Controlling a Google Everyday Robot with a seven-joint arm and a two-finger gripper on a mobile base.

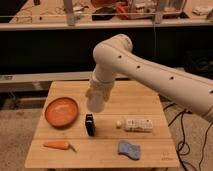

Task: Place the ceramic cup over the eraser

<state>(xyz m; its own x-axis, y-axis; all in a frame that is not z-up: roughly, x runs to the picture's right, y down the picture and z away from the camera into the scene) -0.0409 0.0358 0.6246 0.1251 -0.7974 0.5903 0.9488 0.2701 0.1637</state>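
Observation:
The eraser (89, 125) is a small black block standing upright on the wooden table (145, 105), just right of the orange plate. My gripper (96, 95) hangs from the white arm that reaches in from the right. It is shut on the off-white ceramic cup (95, 104). The cup is just behind and slightly right of the eraser, with its lower edge close above the eraser's top. The cup's colour blends with the arm, so the exact grip on it is hard to make out.
An orange plate (61, 111) lies at the left. A carrot (57, 145) lies near the front left. A white patterned bottle (136, 124) lies on its side to the right. A blue-grey sponge pad (129, 149) sits at the front right. Shelves stand behind the table.

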